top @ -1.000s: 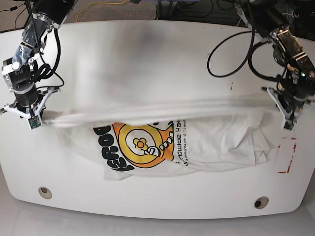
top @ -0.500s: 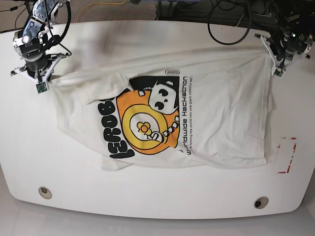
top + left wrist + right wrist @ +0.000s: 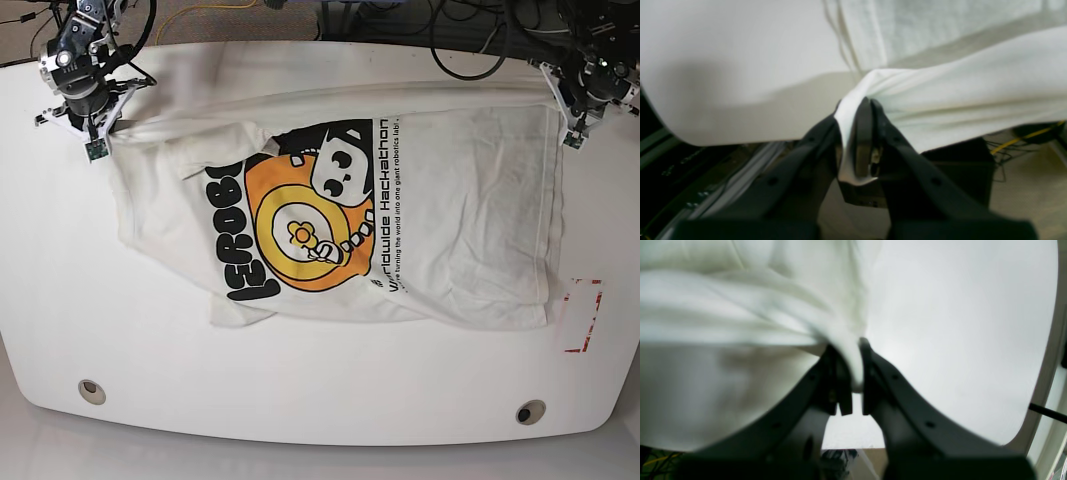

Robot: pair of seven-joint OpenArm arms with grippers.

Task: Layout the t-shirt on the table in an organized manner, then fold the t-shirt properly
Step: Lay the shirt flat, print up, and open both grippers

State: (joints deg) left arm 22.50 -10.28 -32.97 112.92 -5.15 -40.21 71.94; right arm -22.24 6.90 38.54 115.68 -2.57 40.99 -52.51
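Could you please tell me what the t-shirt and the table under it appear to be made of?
The t-shirt looks like soft white knit fabric, likely cotton: it wrinkles, drapes and bunches where the grippers pinch it, with a flat printed graphic. The table seems a smooth, hard white laminate or plastic with a faint sheen and rounded edges.

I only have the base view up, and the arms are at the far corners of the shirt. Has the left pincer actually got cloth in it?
Observer: Yes. In the left wrist view the left pincer is shut on a bunched edge of the shirt.
Operator: And the right one?
Observer: The right pincer is shut too, with a fold of shirt squeezed between its jaws.
Operator: Is the left grip over the table?
Observer: Yes. The left wrist view shows the table edge, but the pinch sits inside it, over the table.
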